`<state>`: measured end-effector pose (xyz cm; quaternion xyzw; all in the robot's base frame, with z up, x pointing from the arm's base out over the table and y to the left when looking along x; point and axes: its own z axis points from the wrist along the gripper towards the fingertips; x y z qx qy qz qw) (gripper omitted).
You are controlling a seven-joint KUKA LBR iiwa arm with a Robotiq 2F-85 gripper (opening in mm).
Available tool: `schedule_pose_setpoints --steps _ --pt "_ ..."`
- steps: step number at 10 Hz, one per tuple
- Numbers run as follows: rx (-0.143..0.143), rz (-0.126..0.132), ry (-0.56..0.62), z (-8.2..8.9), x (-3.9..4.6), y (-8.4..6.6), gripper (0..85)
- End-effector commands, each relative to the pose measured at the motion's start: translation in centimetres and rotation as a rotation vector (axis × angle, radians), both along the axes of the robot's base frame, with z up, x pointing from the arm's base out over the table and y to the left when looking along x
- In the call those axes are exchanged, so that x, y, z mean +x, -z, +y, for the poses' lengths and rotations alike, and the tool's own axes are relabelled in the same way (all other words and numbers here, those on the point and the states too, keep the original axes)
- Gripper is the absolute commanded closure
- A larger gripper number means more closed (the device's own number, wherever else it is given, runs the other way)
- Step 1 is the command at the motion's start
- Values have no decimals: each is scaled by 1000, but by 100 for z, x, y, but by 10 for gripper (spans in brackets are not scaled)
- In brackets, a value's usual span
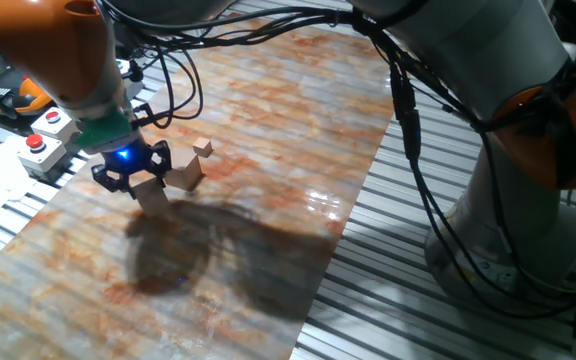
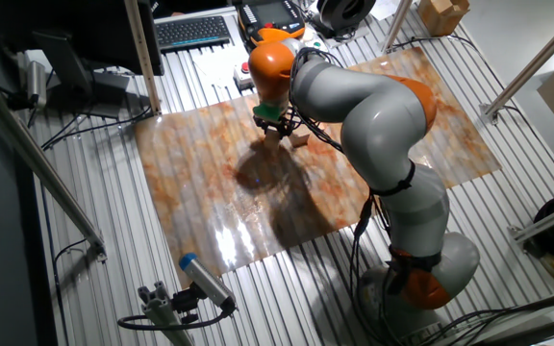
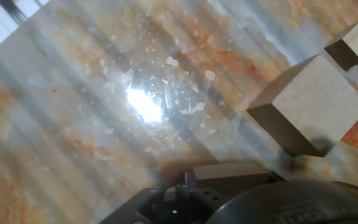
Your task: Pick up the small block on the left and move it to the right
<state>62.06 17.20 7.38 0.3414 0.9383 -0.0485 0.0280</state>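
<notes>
The small block (image 1: 154,199) is a pale tan cube held between the fingers of my gripper (image 1: 138,180) at the left of the marbled mat (image 1: 268,120). I cannot tell whether it rests on the mat or hangs just above it. In the hand view its top (image 3: 230,172) shows at the bottom edge. The largest, darker cube (image 1: 187,173) stands just to the right of the gripper and also shows in the hand view (image 3: 306,111). The tiny brown cube (image 1: 203,148) lies beyond it, at the hand view's top right corner (image 3: 356,42). In the other fixed view the gripper (image 2: 275,127) is at the mat's far edge.
A box with red buttons (image 1: 44,140) sits off the mat to the left. Cables (image 1: 173,70) hang behind the gripper. The arm's base (image 1: 528,200) stands to the right of the mat. A keyboard (image 2: 192,31) lies beyond the mat's far edge.
</notes>
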Motion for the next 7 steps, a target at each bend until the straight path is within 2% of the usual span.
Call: schedule_pose_setpoints --steps 1,5,6,7 --pt "2 -2 4 10 -10 15 340" --pt "5 -6 30 43 -31 73 340" --pt "2 -5 39 43 -31 71 170" --pt "2 -4 44 43 -29 73 170"
